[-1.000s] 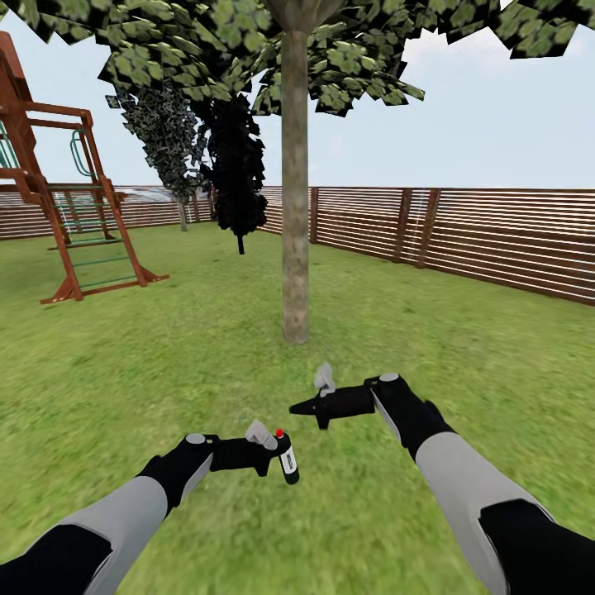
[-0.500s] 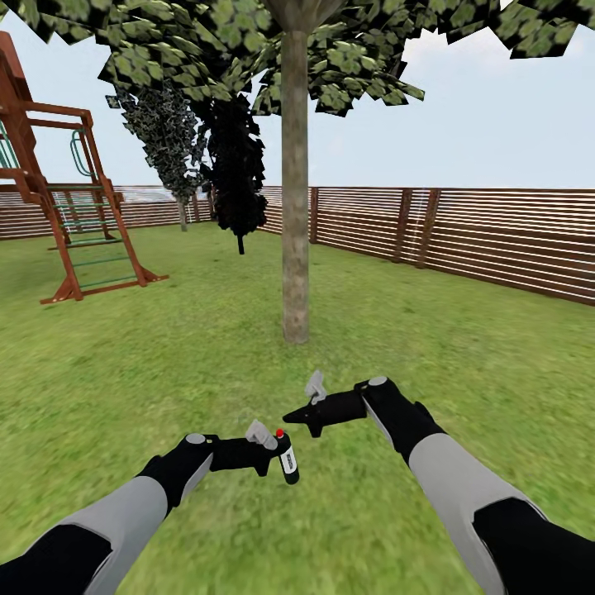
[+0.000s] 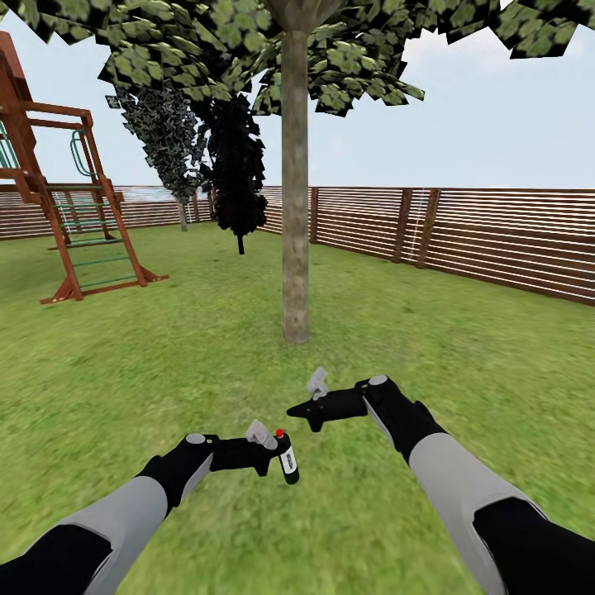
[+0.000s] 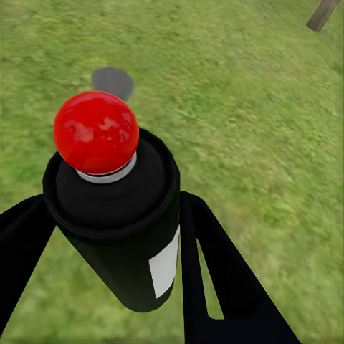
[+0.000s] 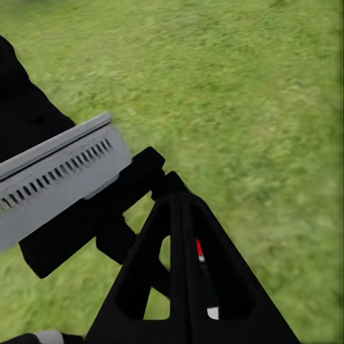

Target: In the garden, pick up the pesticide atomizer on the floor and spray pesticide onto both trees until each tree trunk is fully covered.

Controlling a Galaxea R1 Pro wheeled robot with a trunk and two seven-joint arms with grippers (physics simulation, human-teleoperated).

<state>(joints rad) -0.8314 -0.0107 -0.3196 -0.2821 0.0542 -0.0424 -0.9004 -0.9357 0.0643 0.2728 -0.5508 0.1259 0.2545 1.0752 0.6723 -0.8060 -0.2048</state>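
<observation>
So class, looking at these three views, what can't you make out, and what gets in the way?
- Atomizer label text: left wrist view, the label faces away at the bottle's edge.
- Tree crown top: head view, cut off by the upper edge.
- Right gripper grip: right wrist view, its fingers look together, and they block most of the atomizer beyond.
- Playset left side: head view, cut by the edge.

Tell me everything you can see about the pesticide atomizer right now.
The pesticide atomizer is a small black cylinder with a glossy round red top on a thin silver collar and a white label on its side. It is off the grass, clamped between the black fingers of the left gripper, roughly upright with a slight tilt, in front of the robot and short of the tree trunk.
</observation>
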